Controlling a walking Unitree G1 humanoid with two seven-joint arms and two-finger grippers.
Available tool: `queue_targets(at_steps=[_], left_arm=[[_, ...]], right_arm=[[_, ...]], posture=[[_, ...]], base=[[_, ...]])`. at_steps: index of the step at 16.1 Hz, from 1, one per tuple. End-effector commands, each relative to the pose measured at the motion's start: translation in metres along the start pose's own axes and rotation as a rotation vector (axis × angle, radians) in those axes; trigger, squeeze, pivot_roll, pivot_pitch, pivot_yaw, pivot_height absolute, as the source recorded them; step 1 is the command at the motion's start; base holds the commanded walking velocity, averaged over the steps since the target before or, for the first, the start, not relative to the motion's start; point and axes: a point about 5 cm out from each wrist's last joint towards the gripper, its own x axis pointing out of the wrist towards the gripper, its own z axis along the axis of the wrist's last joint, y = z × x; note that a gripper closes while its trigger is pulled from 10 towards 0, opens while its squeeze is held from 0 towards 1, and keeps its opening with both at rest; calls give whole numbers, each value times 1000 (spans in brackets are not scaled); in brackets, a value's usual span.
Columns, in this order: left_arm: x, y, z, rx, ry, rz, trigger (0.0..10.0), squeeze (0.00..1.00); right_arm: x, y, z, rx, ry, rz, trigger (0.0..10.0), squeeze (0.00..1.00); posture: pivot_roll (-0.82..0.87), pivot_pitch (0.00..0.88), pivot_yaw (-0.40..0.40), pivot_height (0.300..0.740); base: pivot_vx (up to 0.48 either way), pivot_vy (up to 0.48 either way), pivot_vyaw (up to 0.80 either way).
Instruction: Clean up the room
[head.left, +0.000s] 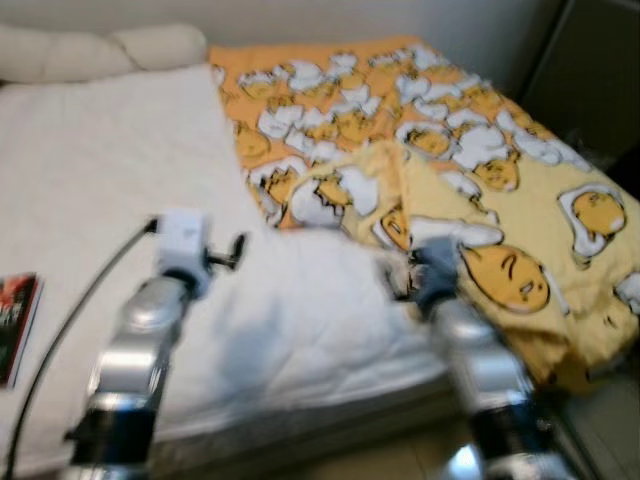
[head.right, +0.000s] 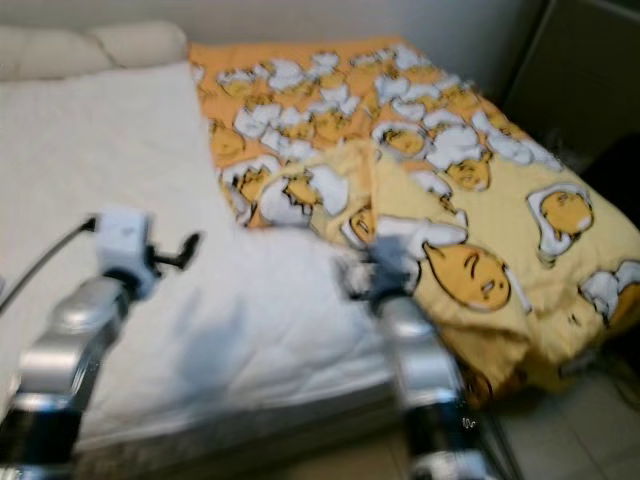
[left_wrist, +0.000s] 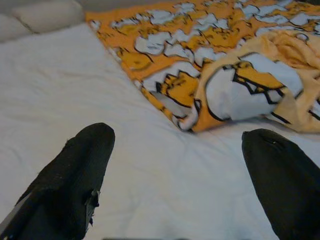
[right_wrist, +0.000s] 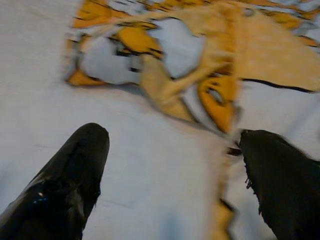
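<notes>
Two silver, rounded metal arms — glossy, with darker black joints low down, nearest the foot of the bed (head.left: 120, 190). The left arm (head.left: 135, 345) carries a white boxy block at its wrist, a small black knob jutting from it, and a thin dark cable looping back alongside. The right arm (head.left: 480, 365) ends in a bluish-grey wrist piece. Each gripper's fingers (left_wrist: 75, 180) are broad, matte black, slightly scuffed.

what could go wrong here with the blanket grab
1. The right gripper is open at the rumpled edge of the yellow egg-print blanket; closing there may also pinch the white mattress cover underneath.
2. Much of the blanket hangs off the bed's right side, so a pull might drag it to the floor.
3. The left gripper, open over bare sheet, may grab nothing.
</notes>
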Motion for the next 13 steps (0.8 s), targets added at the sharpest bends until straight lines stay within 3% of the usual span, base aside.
queue_targets(at_steps=[1, 9, 13], left_arm=[[1, -7, 5, 0, -15, -26, 10000, 0], [-6, -6, -2, -1, 10, -29, 10000, 0], [-9, -6, -4, -15, 17, -21, 10000, 0]], right_arm=[[-3, -15, 1, -16, 5, -46, 10000, 1000], [-8, -15, -6, -9, 31, -51, 10000, 1000], [-8, -16, -10, -4, 63, -50, 10000, 1000]], posture=[[-21, 0, 19, 740], [-16, 0, 9, 740], [-10, 0, -2, 740]], base=[[244, 0, 0], [0, 0, 0], [61, 0, -523]])
